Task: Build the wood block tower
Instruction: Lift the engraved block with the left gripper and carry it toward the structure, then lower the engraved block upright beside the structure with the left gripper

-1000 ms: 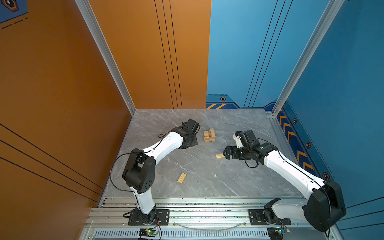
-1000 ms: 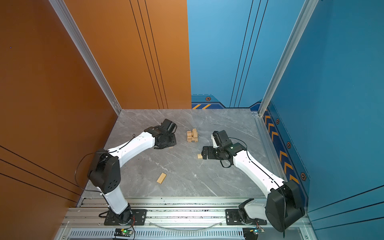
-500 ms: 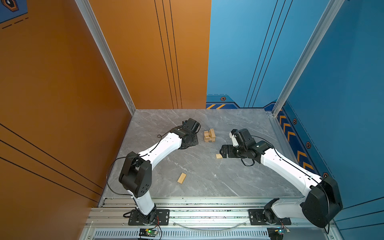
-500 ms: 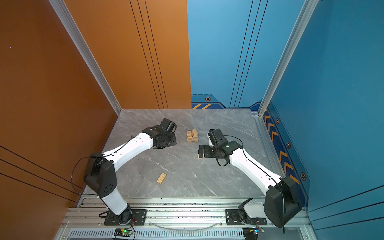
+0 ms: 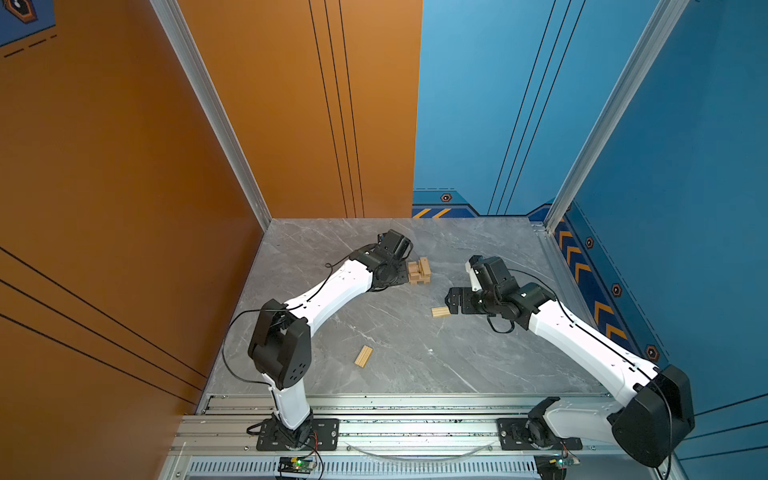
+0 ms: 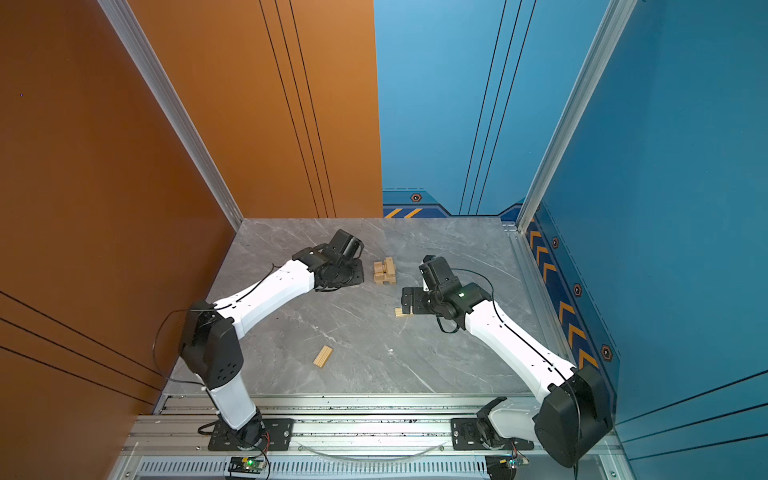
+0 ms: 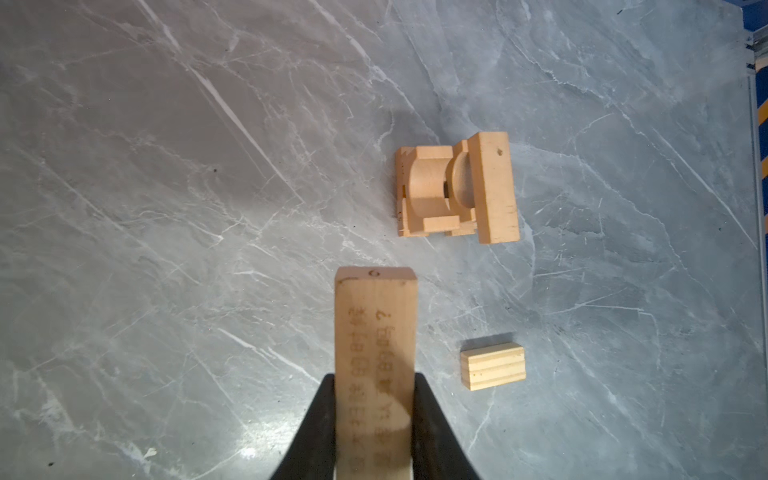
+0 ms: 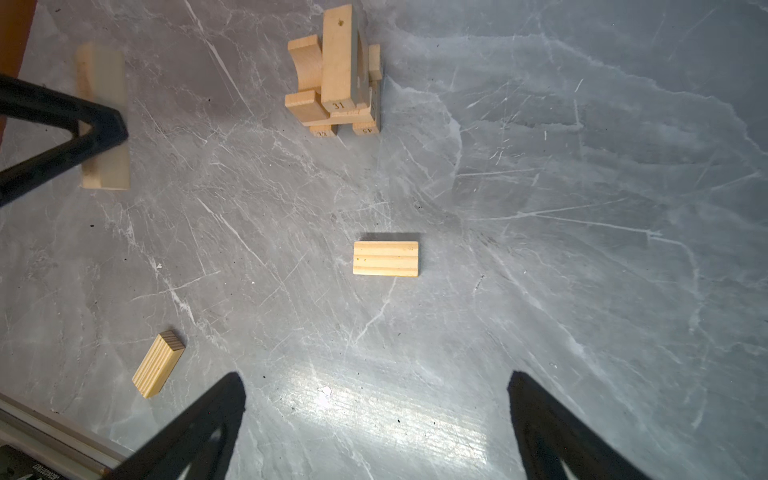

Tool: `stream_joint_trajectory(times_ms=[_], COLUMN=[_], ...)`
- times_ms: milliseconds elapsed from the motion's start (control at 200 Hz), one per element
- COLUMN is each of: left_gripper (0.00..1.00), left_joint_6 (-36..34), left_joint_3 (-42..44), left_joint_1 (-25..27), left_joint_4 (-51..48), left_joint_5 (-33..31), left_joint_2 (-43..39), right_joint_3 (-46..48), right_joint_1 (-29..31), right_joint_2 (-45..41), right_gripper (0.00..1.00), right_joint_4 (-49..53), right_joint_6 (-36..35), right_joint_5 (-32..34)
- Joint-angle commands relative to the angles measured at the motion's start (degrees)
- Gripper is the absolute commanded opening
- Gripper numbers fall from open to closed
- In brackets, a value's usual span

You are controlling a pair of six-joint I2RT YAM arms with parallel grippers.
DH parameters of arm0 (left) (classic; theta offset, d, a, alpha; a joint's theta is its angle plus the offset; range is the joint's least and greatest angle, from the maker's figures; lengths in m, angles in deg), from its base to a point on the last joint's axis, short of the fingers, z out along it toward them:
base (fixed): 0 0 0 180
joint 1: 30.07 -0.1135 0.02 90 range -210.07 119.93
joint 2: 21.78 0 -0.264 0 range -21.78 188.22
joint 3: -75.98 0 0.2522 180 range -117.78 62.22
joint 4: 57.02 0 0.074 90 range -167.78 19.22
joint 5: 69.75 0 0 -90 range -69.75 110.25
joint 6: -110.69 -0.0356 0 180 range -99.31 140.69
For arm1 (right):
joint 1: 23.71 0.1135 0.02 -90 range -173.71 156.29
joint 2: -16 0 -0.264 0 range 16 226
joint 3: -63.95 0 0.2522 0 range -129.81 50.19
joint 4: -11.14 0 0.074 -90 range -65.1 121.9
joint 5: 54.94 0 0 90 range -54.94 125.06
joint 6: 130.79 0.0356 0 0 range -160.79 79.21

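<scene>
Tower (image 5: 419, 272) at far middle of the grey table (image 5: 395, 365), low, with arch pieces on crossed bars and one long bar along the top. Left arm stretched forward from its base, forearm slanting toward the tower, left gripper (image 7: 374, 376) just beside it, clamped tight on a printed bar (image 7: 374, 316); bar's long side facing the tower, not touching. Right arm also stretched forward, wrist bent down, right gripper (image 8: 374, 380) spread wide, holding nothing, near a grooved slab (image 8: 385, 258) lying flat ahead of its fingers. Second grooved slab (image 5: 363, 356) alone nearer the front rail, well apart from the tower.
</scene>
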Motion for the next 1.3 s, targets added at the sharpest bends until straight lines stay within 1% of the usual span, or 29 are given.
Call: stream_joint_trajectory(times_ms=[0, 586, 1001, 1296], left_gripper=[0.19, 0.18, 0.18, 0.18], left_joint_6=[-1.3, -2.0, -2.3, -2.1], left_joint_3=[-3.2, -15.0, -21.5, -23.4], left_joint_1=[0.7, 0.7, -0.7, -1.3], left_joint_4=[-0.9, -1.9, -3.3, -3.4], left_joint_5=[1.9, 5.3, 6.9, 7.2], left_joint_2=[3.2, 15.4, 20.9, 23.0], right_joint_3=[-0.5, -0.1, -1.3, -2.0], right_joint_1=[-0.7, -4.4, -6.0, -7.0], right_joint_2=[-1.1, -0.6, 2.2, 3.4], right_gripper=[1.0, 1.0, 1.0, 1.0], right_joint_4=[2.0, 0.8, -0.3, -0.7], right_joint_6=[0.9, 0.2, 0.0, -0.4], right_joint_5=[1.6, -0.3, -2.0, -2.7])
